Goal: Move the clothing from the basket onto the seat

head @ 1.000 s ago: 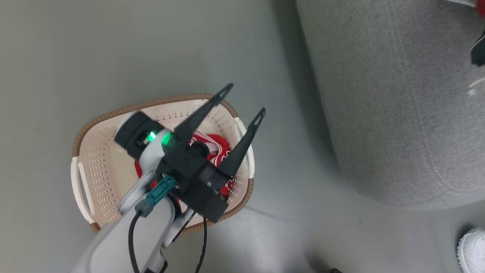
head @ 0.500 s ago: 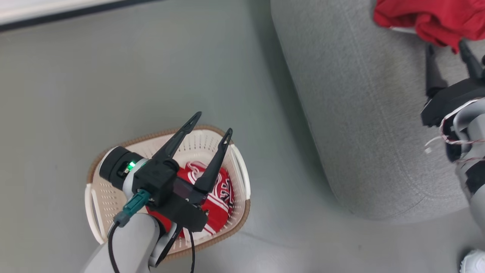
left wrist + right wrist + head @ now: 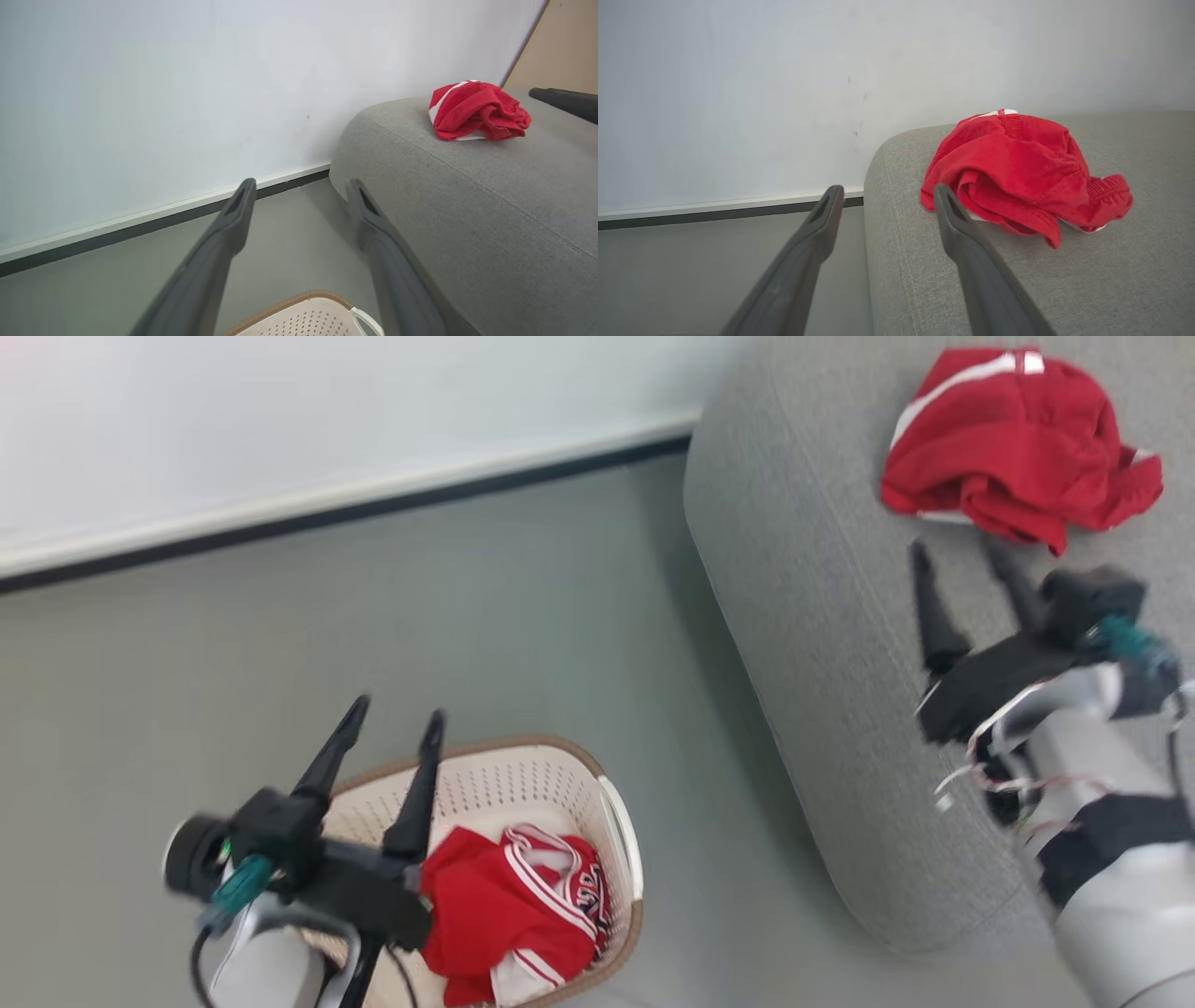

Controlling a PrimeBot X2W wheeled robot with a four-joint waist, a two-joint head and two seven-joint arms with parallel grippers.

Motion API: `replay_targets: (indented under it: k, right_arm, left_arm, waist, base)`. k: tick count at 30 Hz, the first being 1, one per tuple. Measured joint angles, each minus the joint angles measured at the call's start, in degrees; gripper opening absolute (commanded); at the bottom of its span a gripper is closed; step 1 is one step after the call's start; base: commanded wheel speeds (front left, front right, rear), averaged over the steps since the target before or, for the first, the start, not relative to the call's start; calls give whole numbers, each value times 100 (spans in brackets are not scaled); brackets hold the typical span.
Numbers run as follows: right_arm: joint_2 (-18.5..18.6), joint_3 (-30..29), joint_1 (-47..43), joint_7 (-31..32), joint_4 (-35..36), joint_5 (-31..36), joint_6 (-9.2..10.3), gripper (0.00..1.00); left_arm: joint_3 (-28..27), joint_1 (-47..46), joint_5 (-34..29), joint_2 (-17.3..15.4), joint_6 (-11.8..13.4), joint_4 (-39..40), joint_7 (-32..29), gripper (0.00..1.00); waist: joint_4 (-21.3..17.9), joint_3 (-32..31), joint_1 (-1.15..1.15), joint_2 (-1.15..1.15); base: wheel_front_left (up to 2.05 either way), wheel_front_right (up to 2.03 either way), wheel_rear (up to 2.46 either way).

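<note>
Clothing (image 3: 1013, 443): we count two bright red pieces with white stripe trim, a crumpled garment (image 3: 1036, 476) and a jersey (image 3: 504, 915)
Garment: we find it heaped on top of the sofa (image 3: 822, 644), near the rounded end closest to the wall (image 3: 280, 420); a white stripe runs along its upper side
Jersey: we see it bunched inside the basket (image 3: 523, 784), filling the side nearer the robot, with dark lettering edged in white showing at its right
Basket: it stands on the grey floor (image 3: 420, 616) beside the sofa's end, apart from it, with bare perforated wall showing on its far side
Left gripper (image 3: 398, 711): we see its two dark fingers spread apart with nothing between them; it hangs above the basket's left part, tips pointing toward the wall, clear of the jersey
Right gripper (image 3: 957, 551): we see its fingers parted and empty; it sits over the sofa, tips pointing at the garment and just short of it in the head view; in its own wrist view one fingertip overlaps the garment's edge, and we cannot tell whether it touches
Sofa: grey woven fabric with rounded edges, far larger than the basket
Wall: pale, with a white skirting (image 3: 373, 490) and a dark line where it meets the floor
</note>
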State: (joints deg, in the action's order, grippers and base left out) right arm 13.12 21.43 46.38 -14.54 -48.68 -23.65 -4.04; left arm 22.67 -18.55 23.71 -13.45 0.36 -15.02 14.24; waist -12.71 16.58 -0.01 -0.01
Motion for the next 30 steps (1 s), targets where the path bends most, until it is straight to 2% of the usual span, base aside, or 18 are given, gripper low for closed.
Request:
replay_targets:
  k: [4, 13, 22, 30]
  right_arm:
    - [-181, 46, -409, 0, 185, 59, 52, 100]
    - [-307, 127, -1433, 0, 838, 220, 210, 100]
    - [-423, 179, -2443, 0, 1777, 311, 449, 100]
    - [-461, 218, -3123, 0, 2570, 459, 617, 100]
  left_arm:
    - [-222, 369, 136, -14, 127, -146, 4, 100]
    - [-582, 1132, 186, -83, 337, -194, 5, 100]
    - [-1082, 2065, 186, -207, 489, 181, 5, 100]
    - [-1314, 2602, 92, -243, 569, 693, 5, 100]
  waist:
    - [112, -329, 0, 0]
    - [441, -1036, 0, 0]
    - [778, -1607, 0, 0]
    - [959, -1817, 1, 0]
  base:
    - [0, 0, 0]
    - [0, 0, 0]
    - [0, 0, 0]
    - [0, 0, 0]
